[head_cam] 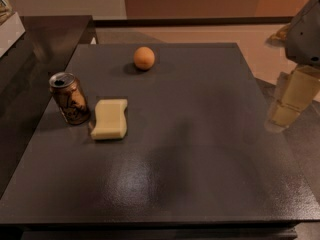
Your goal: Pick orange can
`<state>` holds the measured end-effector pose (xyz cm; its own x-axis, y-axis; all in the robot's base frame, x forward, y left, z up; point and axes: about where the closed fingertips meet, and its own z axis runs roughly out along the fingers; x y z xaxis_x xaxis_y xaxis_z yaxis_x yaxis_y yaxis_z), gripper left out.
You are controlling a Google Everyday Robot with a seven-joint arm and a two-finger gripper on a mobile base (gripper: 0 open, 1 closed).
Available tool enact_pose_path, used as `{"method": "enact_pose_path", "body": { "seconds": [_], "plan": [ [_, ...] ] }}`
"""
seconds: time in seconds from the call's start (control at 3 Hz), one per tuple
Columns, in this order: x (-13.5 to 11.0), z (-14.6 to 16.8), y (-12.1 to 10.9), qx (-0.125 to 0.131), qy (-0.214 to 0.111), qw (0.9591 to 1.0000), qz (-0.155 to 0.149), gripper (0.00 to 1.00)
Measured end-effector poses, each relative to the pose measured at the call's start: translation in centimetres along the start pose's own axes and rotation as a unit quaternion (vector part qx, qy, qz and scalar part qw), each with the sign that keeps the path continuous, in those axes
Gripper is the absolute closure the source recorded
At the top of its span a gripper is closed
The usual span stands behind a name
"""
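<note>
The orange can stands upright near the left edge of the dark table. It has a copper-brown body with dark and pale markings and a silver top rim. My gripper hangs at the far right of the view, over the table's right edge. It is far from the can, about a table's width away, and holds nothing that I can see.
A pale yellow wavy-edged sponge lies just right of the can, almost touching it. A round orange fruit sits toward the table's far side. A dark counter adjoins the table on the left.
</note>
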<state>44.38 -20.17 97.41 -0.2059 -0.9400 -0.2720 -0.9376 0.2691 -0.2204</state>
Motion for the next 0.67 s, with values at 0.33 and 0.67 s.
{"method": "enact_pose_path", "body": {
  "seconds": [0.33,0.67],
  "plan": [
    [-3.9,1.4,-0.2,-0.012,-0.057,0.9983,-0.006,0.0],
    [-9.1,3.0,-0.2,-0.018,-0.11,0.9935,-0.022,0.0]
  ]
}}
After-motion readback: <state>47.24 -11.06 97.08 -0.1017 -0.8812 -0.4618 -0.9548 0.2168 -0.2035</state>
